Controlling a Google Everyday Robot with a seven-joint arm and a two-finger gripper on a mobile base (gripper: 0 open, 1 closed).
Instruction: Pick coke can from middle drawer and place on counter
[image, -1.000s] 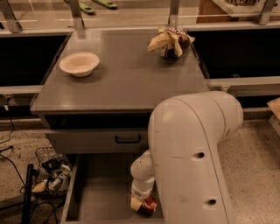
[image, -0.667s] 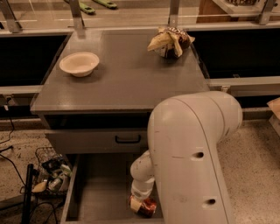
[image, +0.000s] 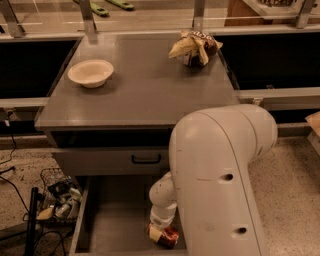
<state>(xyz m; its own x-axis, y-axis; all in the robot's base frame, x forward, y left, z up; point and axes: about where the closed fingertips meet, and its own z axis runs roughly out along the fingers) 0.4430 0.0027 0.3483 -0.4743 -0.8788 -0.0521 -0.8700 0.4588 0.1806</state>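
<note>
The task is judged to be at its early stage. The middle drawer (image: 112, 220) is pulled out, and the arm (image: 220, 175) is reached down into it, so that the gripper (image: 161, 231) is set at the drawer floor. The coke can (image: 168, 236) is seen lying on its side on that floor, touching the gripper's tip and just to the right of it. Whether the can is already gripped cannot be told, because the tip is hidden by the wrist and the can.

The lift is not yet done. The can is not raised off the floor, and nothing is placed on the counter (image: 145, 100), which lies well above and behind the gripper. A bowl (image: 90, 73) is seen far up to the left on the counter, and a snack bag (image: 195, 47) far up to the right. A bare stretch is left between them, where the can could be set down.

What is left, then, is the lift out of the drawer and the placing.

Against the earlier frames, no change is noted: the arm, the gripper and the can are found in the same places.
</note>
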